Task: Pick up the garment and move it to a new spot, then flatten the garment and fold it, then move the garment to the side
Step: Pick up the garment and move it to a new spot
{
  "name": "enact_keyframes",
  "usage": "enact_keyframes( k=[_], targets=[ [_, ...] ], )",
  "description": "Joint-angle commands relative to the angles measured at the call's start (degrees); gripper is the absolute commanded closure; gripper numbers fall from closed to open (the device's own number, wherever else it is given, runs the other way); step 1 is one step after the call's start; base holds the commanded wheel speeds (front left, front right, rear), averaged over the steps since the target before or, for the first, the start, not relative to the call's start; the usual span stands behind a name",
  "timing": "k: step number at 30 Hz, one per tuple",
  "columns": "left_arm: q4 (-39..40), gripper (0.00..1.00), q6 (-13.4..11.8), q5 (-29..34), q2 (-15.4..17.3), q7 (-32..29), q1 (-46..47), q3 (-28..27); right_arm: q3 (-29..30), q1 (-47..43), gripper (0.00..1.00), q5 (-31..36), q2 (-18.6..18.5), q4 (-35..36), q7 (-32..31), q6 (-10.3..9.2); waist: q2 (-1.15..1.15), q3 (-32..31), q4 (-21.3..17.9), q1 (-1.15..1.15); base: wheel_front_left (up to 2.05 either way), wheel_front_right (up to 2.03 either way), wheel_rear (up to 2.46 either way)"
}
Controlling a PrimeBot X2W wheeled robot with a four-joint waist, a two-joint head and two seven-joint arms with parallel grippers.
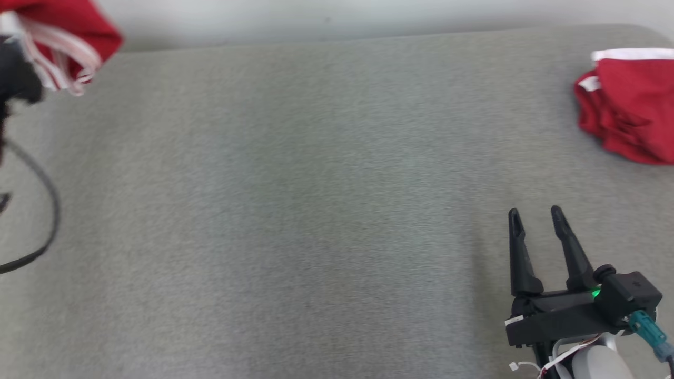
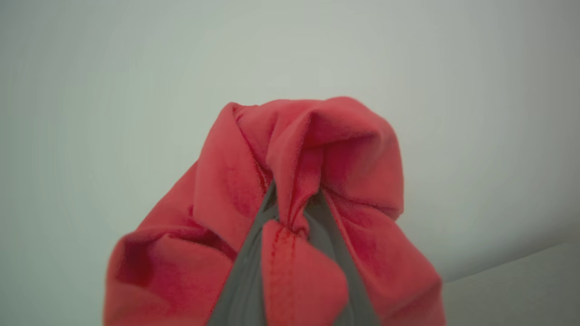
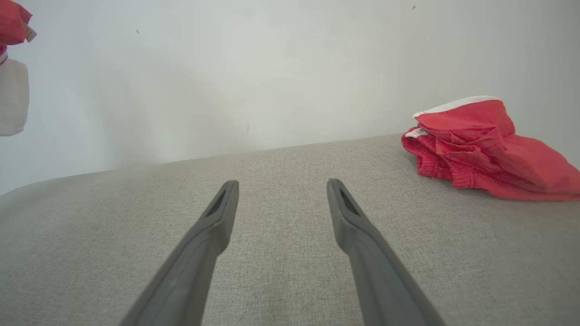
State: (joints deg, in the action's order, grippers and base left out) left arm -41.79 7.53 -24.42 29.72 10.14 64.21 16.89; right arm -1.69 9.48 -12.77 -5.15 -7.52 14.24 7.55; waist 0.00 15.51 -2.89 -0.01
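My left gripper (image 2: 294,192) clenches a red garment (image 2: 344,149) up above the table (image 1: 295,184). My right gripper (image 1: 535,211) is spread, empty. A second garment (image 1: 632,105) lies at the table's right edge.

held garment (image 1: 66,29): corner-cropped | left tool (image 2: 293,201) tips: wrapped in held garment | second garment (image 1: 632,105): edge-cropped

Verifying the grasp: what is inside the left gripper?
The left gripper pinches a bunched fold of the red garment between its fingers. Cloth covers their tips, so the contact itself is hidden.
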Motion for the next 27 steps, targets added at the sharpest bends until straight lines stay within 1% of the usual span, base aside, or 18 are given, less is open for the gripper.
enact_keyframes(
  k=[1, 7, 12, 13, 14, 20, 27],
  targets=[
    [2.3, 1.0, -0.1, 0.4, -1.4, -0.8, 1.3, 1.3, -0.2, -0.3, 0.0, -0.4, 0.3, -0.6, 0.5, -0.15, 0.0, -3.3, -4.2, 0.01, 0.0, 0.0, 0.0],
    [9.7, 1.0, -0.1, -0.6, -6.6, -4.1, 2.5, 6.1, -1.4, -0.5, 0.0, -1.3, 1.2, -2.3, 1.0, -0.15, 0.0, -4.7, -9.3, 0.01, 0.0, 0.0, 0.0],
    [11.9, 1.0, -0.4, -1.6, -11.8, -4.6, 0.0, 8.9, -1.3, -0.7, 0.0, -1.5, 1.6, -2.5, 1.0, -0.15, 0.0, -5.2, -12.5, 0.01, 0.0, 0.0, 0.0],
    [11.9, 1.0, -0.4, -1.6, -11.8, -4.6, 0.0, 8.9, -1.3, -0.7, 0.0, -1.5, 1.6, -2.5, 1.0, -0.15, 0.0, -5.2, -12.5, 0.01, 0.0, 0.0, 0.0],
    [12.3, 1.0, -0.4, -2.0, -13.7, -4.2, -1.5, 9.9, -1.2, -0.9, 0.0, -1.6, 1.7, -2.2, 1.0, -0.15, 0.0, -5.4, -13.4, 0.01, 0.0, 0.0, 0.0],
    [12.8, 1.0, -0.9, -3.0, -18.7, -2.9, -8.4, 13.0, -0.6, -1.6, 0.0, -1.2, 1.9, -1.6, 0.9, -0.15, 0.0, -5.7, -14.1, 0.01, 0.0, 0.0, 0.0],
    [9.7, 1.0, -1.7, -6.2, -23.1, -0.6, -19.9, 15.3, -0.5, -2.1, 0.0, -1.1, 2.0, -1.5, 0.9, -0.15, 0.0, -5.7, -13.4, 0.01, 0.0, 0.0, 0.0]
  ],
)
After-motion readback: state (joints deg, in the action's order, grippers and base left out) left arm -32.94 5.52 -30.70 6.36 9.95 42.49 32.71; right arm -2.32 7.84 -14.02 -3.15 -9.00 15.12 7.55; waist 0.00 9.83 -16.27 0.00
